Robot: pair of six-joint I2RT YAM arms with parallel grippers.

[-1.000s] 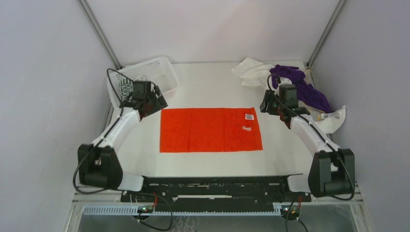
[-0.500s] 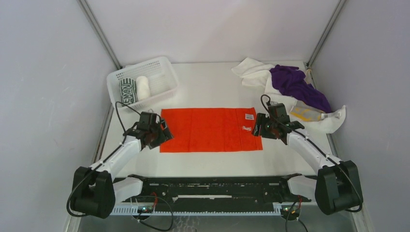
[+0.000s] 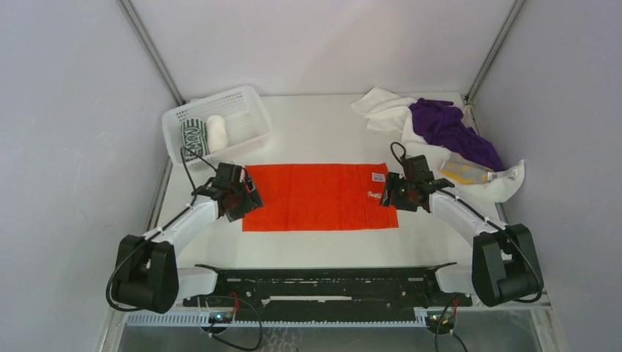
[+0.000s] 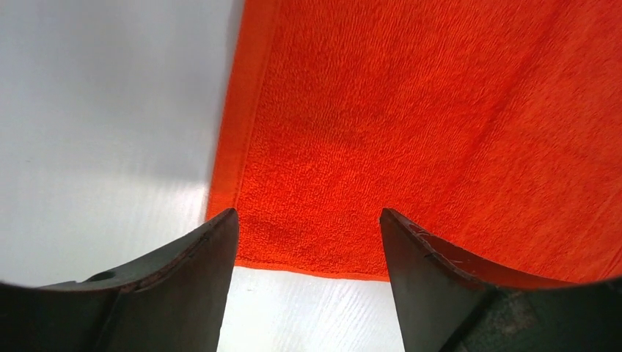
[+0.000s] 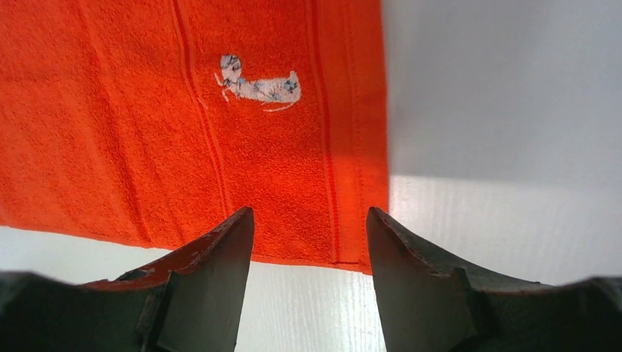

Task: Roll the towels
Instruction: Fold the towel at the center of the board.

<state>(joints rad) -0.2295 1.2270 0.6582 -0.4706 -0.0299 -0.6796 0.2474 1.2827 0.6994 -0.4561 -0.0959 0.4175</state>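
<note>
I hold the L gripper (image 4: 308, 220) open and R gripper (image 5: 310, 216) part open, gripping nothing, over the near corners of the orange-red towel (image 3: 320, 196), flat at table centre. Basket (image 3: 246, 117), far-left corner, holds a green-and-white roll (image 3: 194, 137) and a white roll (image 3: 216, 132).

Readable text: "LEMON" on the green-and-white towel.
White tag (image 3: 378, 177): sewn on the orange-red towel (image 3: 320, 196); its print is too small to read.
Embroidered motif (image 5: 257, 84): small white-and-blue figure by the towel's stripes, no letters.
Rolled green-and-white towel (image 3: 194, 137): lies in the mesh basket (image 3: 246, 117); large letters, legible.
</note>
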